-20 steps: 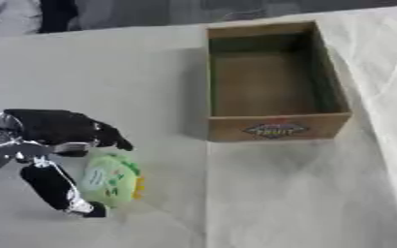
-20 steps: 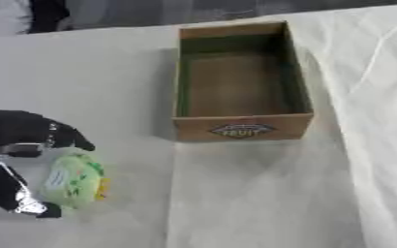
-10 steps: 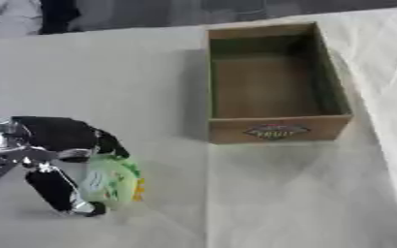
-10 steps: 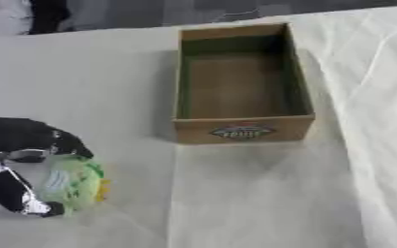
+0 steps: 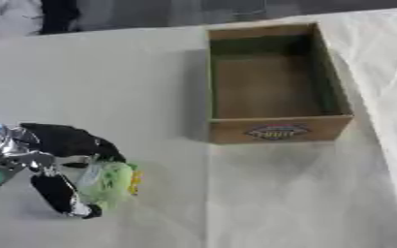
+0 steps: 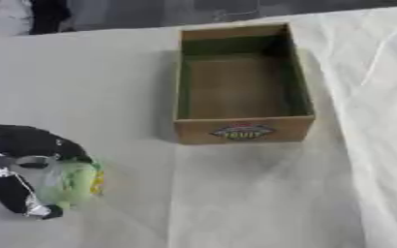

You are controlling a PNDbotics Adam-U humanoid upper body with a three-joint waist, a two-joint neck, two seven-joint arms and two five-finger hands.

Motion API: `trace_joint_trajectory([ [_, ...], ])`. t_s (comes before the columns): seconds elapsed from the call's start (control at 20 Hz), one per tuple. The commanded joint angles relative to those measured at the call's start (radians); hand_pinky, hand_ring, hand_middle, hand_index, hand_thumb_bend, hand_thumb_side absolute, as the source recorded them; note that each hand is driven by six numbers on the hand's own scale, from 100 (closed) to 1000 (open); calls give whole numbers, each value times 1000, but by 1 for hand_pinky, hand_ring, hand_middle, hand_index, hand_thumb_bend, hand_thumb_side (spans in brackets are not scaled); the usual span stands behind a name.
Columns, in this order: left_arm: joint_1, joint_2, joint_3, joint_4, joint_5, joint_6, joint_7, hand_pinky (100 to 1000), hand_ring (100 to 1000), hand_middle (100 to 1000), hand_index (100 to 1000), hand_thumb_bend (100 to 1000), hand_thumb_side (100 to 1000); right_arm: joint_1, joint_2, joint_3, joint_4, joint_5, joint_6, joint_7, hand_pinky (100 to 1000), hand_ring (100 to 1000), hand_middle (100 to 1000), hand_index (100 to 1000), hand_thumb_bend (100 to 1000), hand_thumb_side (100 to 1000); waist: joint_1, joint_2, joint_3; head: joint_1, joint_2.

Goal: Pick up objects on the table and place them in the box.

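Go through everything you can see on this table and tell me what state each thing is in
Left hand: fingers and thumb curled round the green packet, at the table's near left.
Green packet: held in the left hand, low over or on the table; I cannot tell which.
Box: open at the top, upright, nothing visible inside.
Right hand: not in view.

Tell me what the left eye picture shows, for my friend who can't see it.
The robot's left hand curls its fingers and thumb round a small green packet at the table's lower left. An open cardboard box sits empty farther up and to the right.
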Motion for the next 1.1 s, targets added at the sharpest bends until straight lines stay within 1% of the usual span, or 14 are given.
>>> trace_joint_trajectory([
  [0.05,-13,14,4,6,-41,-26,8,740,909,908,991,378,558,-9,-13,-4,-14,-7,-4,1,800,838,623,754,100,1000,-3,-16,0,4,-15],
  [0.1,-13,13,4,10,-52,-33,14,742,911,913,995,346,557,-9,-13,-4,-14,-8,-4,2,800,837,622,753,100,1000,-3,-16,0,5,-16],
  [0.3,-14,7,0,23,-90,-58,41,734,905,900,985,302,559,-10,-13,-5,-14,-10,-5,2,800,835,620,752,100,1000,-5,-16,0,6,-17],
  [0.5,-15,0,-1,32,-121,-65,79,712,884,867,966,288,576,-11,-12,-5,-14,-10,-5,3,800,835,619,752,100,1000,-7,-15,1,7,-19],
  [0.65,-18,-7,-2,32,-135,-60,121,691,859,826,940,316,573,-11,-11,-4,-14,-11,-5,5,800,835,618,751,100,1000,-8,-14,2,8,-21],
  [0.75,-21,-12,-5,35,-139,-54,148,688,854,815,934,334,569,-10,-11,-4,-14,-11,-4,7,801,835,618,751,100,1000,-8,-13,2,9,-21],
  [0.95,-26,-20,-12,41,-145,-52,181,675,816,758,913,368,560,-10,-10,-5,-14,-12,-4,8,801,834,617,749,100,1000,-8,-13,3,9,-21],
  [1.05,-27,-24,-13,43,-146,-49,204,653,780,701,873,391,560,-10,-10,-5,-14,-12,-4,9,801,834,616,748,100,1000,-8,-13,3,9,-22],
  [1.1,-26,-25,-13,44,-147,-45,220,636,754,657,834,370,574,-10,-10,-5,-14,-12,-4,9,801,834,616,748,100,1000,-8,-13,3,9,-22],
])
